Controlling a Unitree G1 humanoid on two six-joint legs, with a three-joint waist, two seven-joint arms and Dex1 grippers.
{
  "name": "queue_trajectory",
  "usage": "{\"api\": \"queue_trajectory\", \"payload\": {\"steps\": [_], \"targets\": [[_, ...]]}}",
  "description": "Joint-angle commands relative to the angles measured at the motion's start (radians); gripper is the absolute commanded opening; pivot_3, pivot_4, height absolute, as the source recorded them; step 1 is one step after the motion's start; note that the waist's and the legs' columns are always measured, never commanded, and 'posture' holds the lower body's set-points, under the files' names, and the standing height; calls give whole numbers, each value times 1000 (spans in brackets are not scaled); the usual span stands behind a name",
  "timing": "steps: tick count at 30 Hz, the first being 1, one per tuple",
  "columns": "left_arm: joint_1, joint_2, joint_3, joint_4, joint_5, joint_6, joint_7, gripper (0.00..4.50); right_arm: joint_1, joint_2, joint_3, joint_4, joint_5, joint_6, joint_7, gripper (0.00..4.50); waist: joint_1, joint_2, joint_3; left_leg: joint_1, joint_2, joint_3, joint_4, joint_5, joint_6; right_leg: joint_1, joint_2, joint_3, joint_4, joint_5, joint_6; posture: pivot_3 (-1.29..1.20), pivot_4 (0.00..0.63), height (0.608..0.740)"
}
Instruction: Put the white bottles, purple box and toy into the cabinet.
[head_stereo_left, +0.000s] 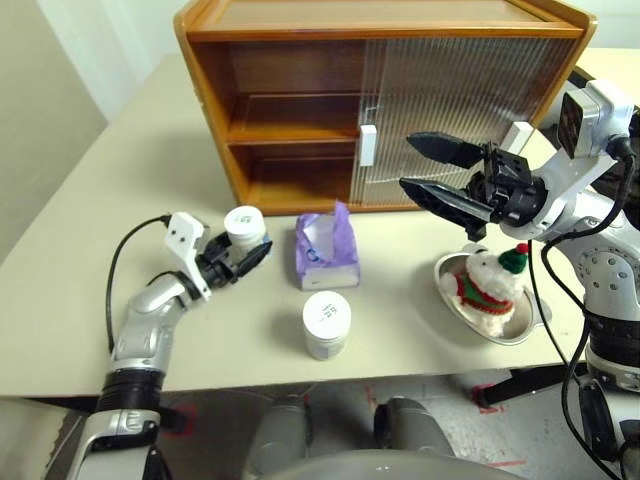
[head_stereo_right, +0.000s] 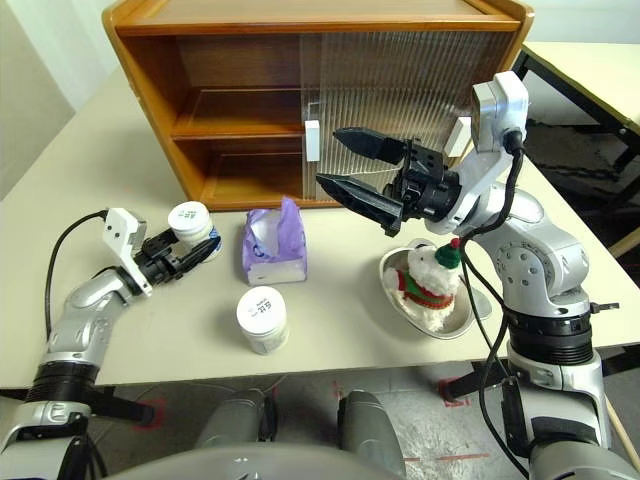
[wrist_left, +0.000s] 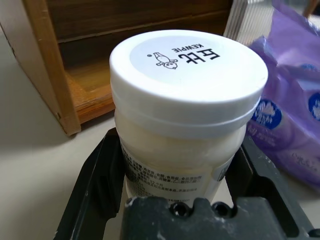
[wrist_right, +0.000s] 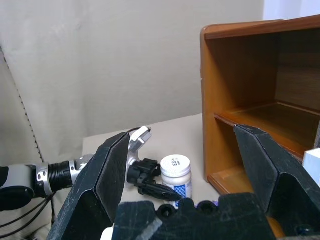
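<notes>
A purple box (head_stereo_left: 326, 251) sits just beside the jar (head_stereo_left: 244, 227) the left end effector (head_stereo_left: 243, 258) clamps, on the worktop (head_stereo_left: 90, 250) (before the cabinet (head_stereo_left: 290, 110)). The right end effector (head_stereo_left: 428, 170) hangs spread, empty.

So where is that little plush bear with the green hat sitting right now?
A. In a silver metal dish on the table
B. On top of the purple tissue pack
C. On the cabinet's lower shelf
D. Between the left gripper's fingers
A: the plush bear sits in the silver metal dish on the table, in front of the cabinet, under the open right gripper.
</notes>
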Motion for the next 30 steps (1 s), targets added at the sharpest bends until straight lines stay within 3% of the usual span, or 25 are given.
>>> {"api": "queue_trajectory", "payload": {"steps": [1, 8, 17, 30], "targets": [[-70, -56, -9, -31, -17, 46, 69, 3105, -9, 3, 0, -3, -8, -18, 1, 4500, 8, -1, 0, 0, 0, 0, 1, 0, 0, 0, 0, 0, 0, 0, 0, 27, 0, 740], [-161, -122, -18, -51, 2, 97, 167, 3105, -2, 7, 0, -15, -8, -16, -8, 4500, 3, -1, -1, -1, 0, 0, 5, 0, 0, 0, 2, 2, 1, 1, 1, 11, 0, 740], [-268, -128, -26, 28, 78, 93, 309, 3105, 7, 12, -2, -23, -9, -18, -24, 4500, -12, -1, -1, -1, 0, 0, 9, 0, 1, 2, 3, 2, 1, 2, 3, -2, 0, 740], [-329, -204, -34, 111, 95, 96, 384, 3105, 7, 14, -8, -24, -7, -21, -30, 4500, -10, -1, 0, -1, -1, 0, 10, 0, 0, 3, 3, 2, 0, 3, 4, -13, 0, 740]]}}
